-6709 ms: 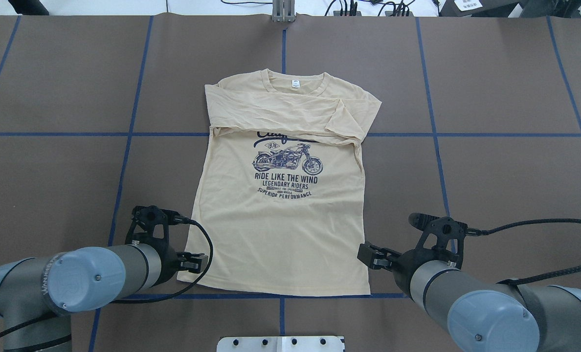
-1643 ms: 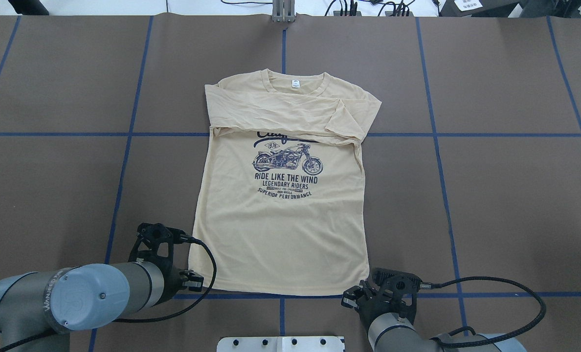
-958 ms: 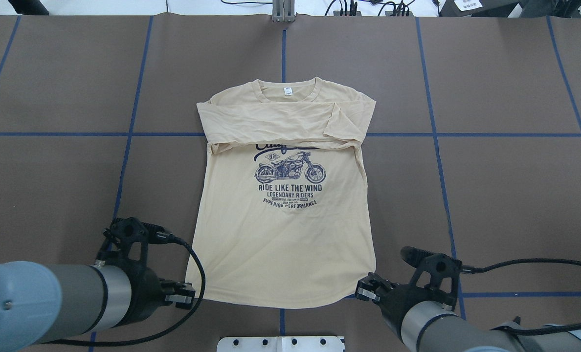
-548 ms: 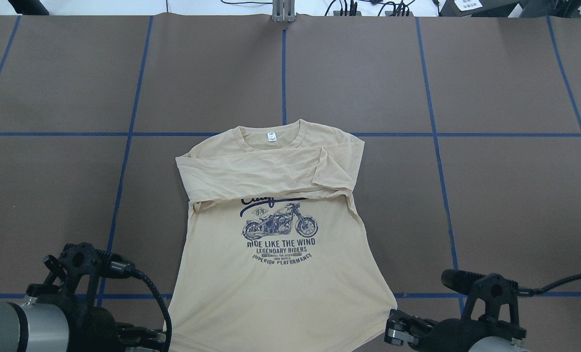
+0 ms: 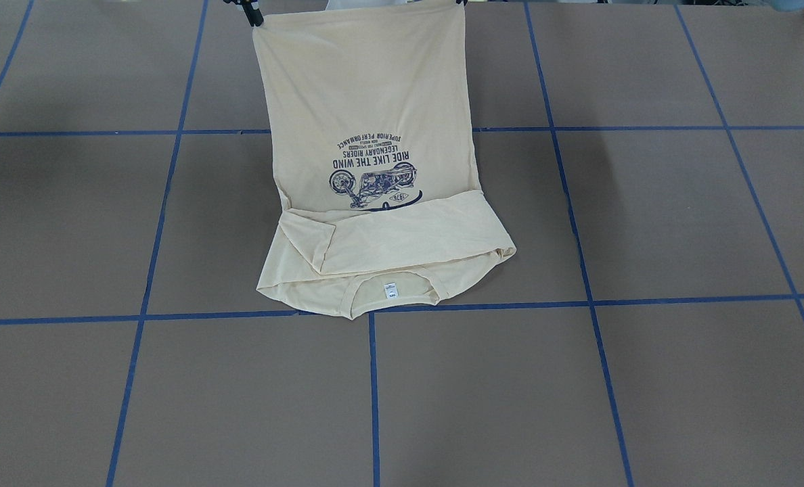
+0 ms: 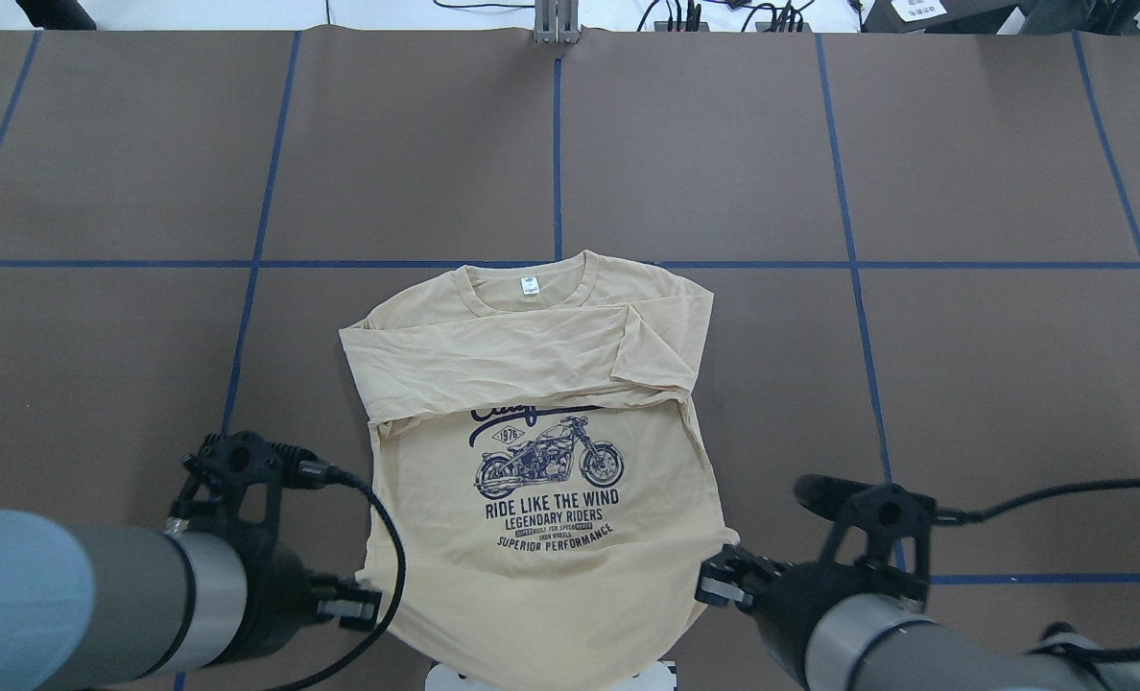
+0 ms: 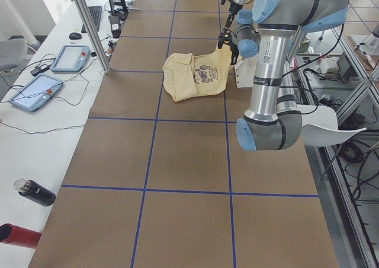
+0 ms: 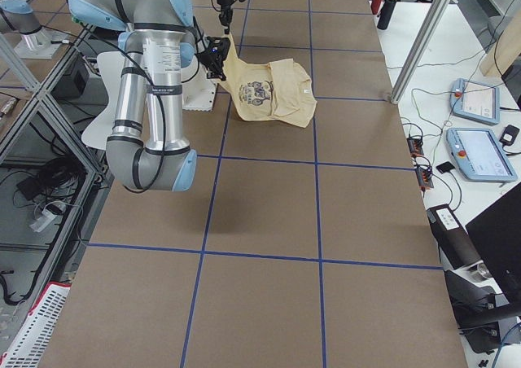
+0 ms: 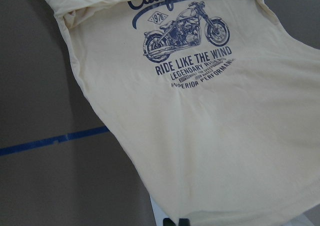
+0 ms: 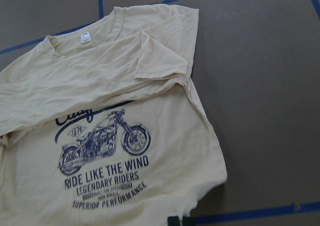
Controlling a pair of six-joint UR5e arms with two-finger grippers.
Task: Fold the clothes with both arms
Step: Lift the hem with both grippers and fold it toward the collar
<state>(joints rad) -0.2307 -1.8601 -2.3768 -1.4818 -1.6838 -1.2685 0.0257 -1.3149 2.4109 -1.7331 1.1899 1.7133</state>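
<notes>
Surface: brown flat surface (image 6: pixel 1011 144) marked with a blue tape grid; it carries the garment.
Arms: silver-grey tubular left arm (image 6: pixel 100 605) and right arm (image 6: pixel 867 643) with light blue joint caps; both reach in at the robot's edge.
T-shirt: pale cream thin-fabric T-shirt (image 6: pixel 532 403), navy motorcycle print facing up. The collar end lies near the surface centre; the hem end is raised off it toward the robot's base.
Pincers: black left pincer (image 6: pixel 367 607) and right pincer (image 6: pixel 711 582), each pressed together on one hem corner, with the hem stretched between them.
Neck tag: small white neck tag (image 6: pixel 530 285) inside the collar.
Progress: sleeves (image 6: pixel 493 345) lie folded across the chest. Judged about midway; the hem-to-collar fold and any further halving remain.
Count: one surface, two arms, one T-shirt, two pincers, one neck tag.
</notes>
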